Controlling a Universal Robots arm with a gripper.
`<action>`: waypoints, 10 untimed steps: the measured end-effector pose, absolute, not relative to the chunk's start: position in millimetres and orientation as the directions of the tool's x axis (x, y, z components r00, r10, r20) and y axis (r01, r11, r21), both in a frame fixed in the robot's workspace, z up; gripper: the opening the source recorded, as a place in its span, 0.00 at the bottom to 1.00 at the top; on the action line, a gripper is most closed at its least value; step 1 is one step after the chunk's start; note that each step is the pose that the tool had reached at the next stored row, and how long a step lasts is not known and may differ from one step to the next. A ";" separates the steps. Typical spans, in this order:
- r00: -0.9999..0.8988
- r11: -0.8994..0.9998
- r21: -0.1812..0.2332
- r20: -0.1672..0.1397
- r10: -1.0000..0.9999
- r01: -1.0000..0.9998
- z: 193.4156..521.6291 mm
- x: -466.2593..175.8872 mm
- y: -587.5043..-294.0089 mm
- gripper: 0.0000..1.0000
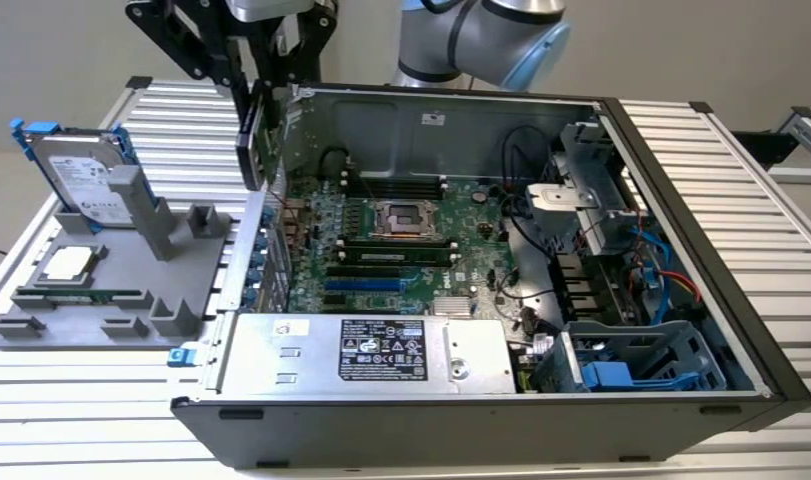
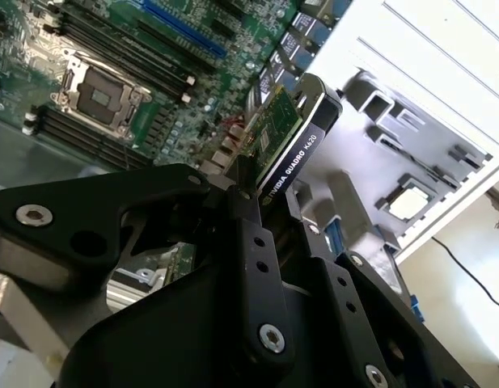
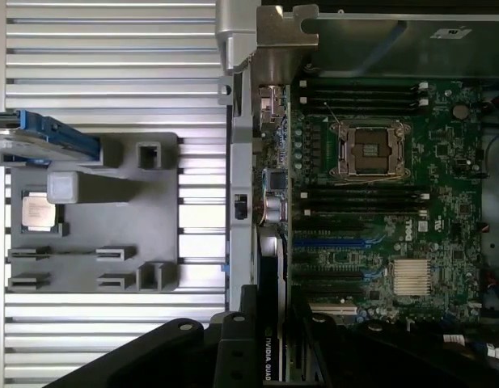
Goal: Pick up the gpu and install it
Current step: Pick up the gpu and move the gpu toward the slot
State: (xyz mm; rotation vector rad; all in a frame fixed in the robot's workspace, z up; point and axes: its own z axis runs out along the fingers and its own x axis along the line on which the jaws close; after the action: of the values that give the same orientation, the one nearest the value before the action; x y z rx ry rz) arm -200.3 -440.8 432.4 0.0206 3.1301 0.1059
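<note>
Second wrist view: gpu (image 2: 288,149) clamped inside gripper (image 2: 269,198).

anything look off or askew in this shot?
Nothing stands out. The hand grips the graphics card on edge above the open computer case's wall on the exterior view's left, not yet in a slot. The hard drive leans in its grey holder but looks seated, not fallen.

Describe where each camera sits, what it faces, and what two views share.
Exterior view: off the arm, above the open case, looking down; the arm and gripper show.
Second wrist view: at the wrist, looking along the fingers at the gpu.
First wrist view: at the wrist, looking down on the motherboard and grey tray; gripper shows.
Shared: both wrist views show gripper, gpu and motherboard.
</note>
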 end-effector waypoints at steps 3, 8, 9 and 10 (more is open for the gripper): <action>-1.000 0.998 0.068 -0.009 0.013 0.013 432.4 -195.6 -440.8 0.00; -1.000 0.998 0.068 -0.009 0.013 0.013 432.4 -187.6 -440.8 0.00; -1.000 0.998 0.068 -0.009 0.013 0.013 432.5 -186.0 -440.8 0.00; -1.000 0.998 0.068 -0.009 0.013 0.013 432.5 -184.3 -440.8 0.00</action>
State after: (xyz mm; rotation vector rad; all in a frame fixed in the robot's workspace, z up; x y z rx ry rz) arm -184.3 -440.8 432.5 0.0206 3.1302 0.1057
